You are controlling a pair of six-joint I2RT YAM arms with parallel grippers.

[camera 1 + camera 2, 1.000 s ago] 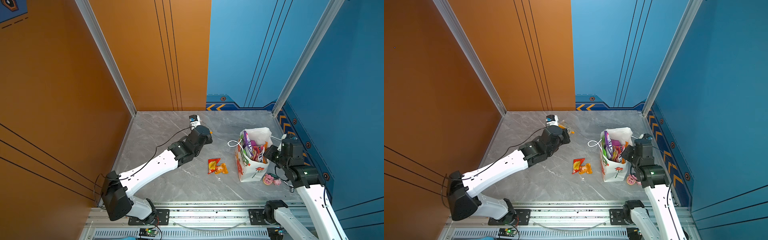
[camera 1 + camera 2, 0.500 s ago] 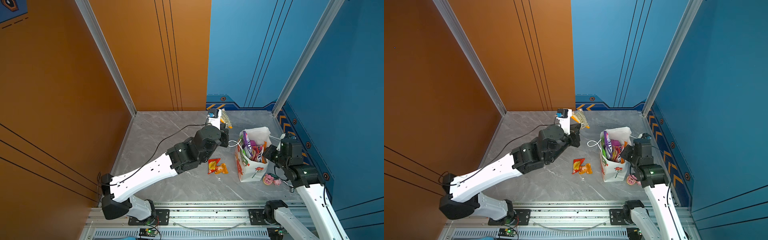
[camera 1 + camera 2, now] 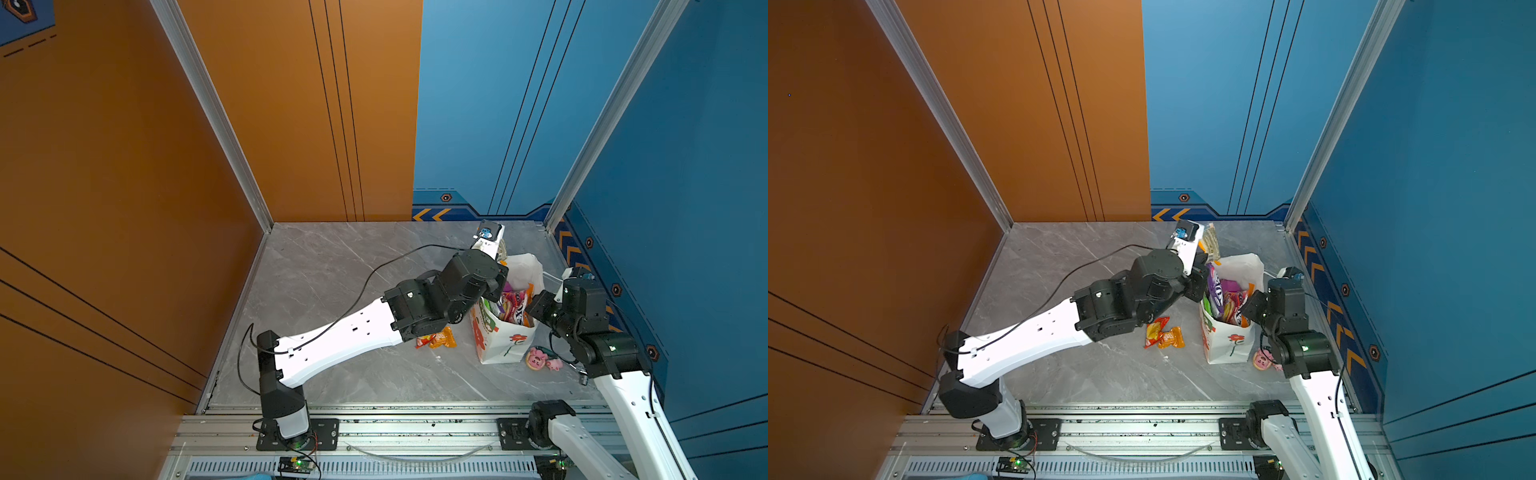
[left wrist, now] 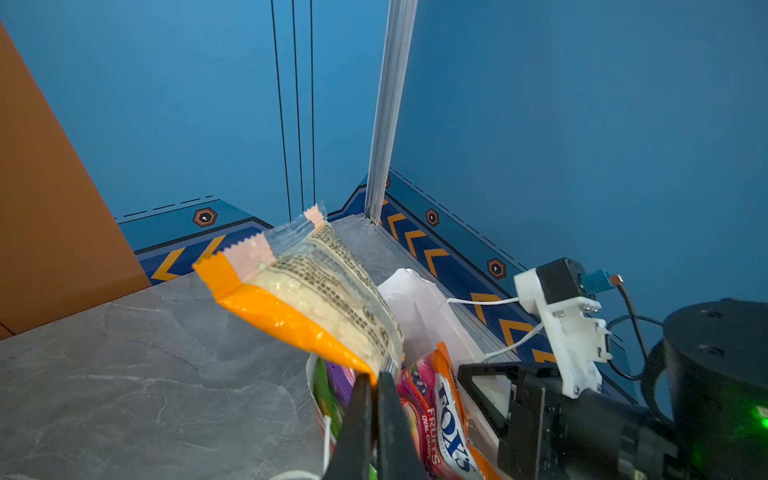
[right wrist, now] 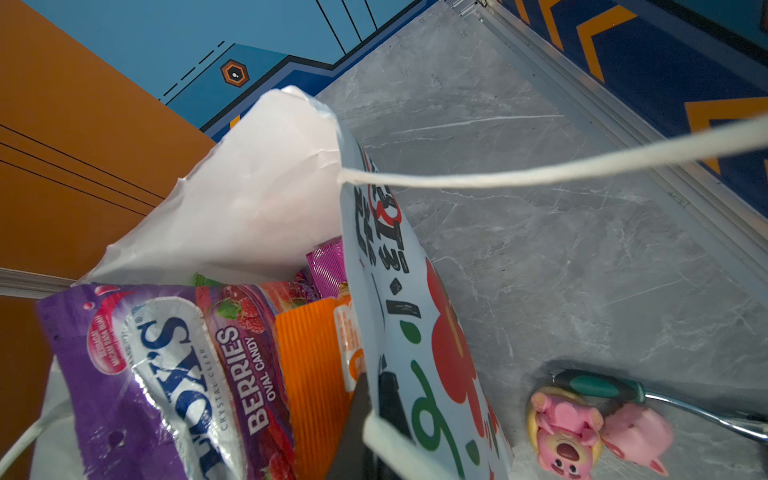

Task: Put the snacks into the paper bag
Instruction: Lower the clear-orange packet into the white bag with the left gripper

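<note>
pink packet (image 4: 440,415) FOX'S FRUITS, purple packet (image 5: 158,365) FOX'S BERRIES

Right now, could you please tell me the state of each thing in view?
paper bag, upright, open, partly filled
orange packet, held aloft by one end
left claw, shut on orange packet
right claw, shut on paper bag's wall
red and orange packets, lying beside paper bag
pink toys, lying beside paper bag

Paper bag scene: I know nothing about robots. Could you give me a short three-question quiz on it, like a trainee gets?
1. True or false: the left gripper is shut on an orange-edged snack packet.
2. The right gripper pinches: A) the paper bag wall, B) a cup, C) nothing.
3. Where do the small red and orange packets lie?
Key: 1 true; 2 A; 3 on the table, outside the bag.
</note>
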